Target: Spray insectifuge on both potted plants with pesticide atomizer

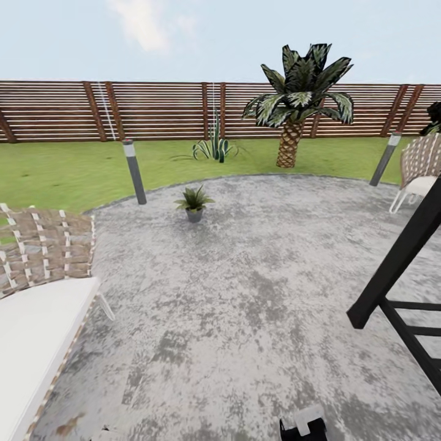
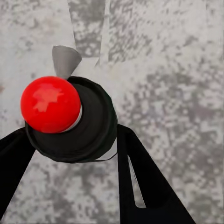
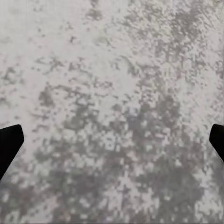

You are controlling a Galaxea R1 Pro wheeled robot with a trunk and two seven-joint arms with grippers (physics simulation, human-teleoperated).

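Far ahead on the patio (image 1: 245, 275), a little left of centre: one potted plant (image 1: 194, 204), upright in its grey pot, near the lawn edge. Well apart from both arms, with bare stone between (a drive first, by the look of it). Probably a shade closer to the left arm's side.

Left end effector (image 2: 70, 135): dark fingers to either side of a round black thing (image 2: 88, 126) topped by a red ball (image 2: 50, 103). Cannot tell whether pinching it or merely flanking it, nor whether it is the atomizer. Long axis seemingly toward the camera.

Right end effector (image 3: 112, 140): spread wide, tips at the picture's edges, nothing between but stone.

Low in the head view, a small white-and-black object (image 1: 303, 425), too cropped to name.

Around the route: wicker chair (image 1: 43, 275) close on the left, black grill frame (image 1: 398, 269) on the right, open lane between. Grey lamp (image 1: 133, 171) just left of the plant. Beyond, agave (image 1: 214, 147), palm (image 1: 298, 104), fence (image 1: 153, 110).
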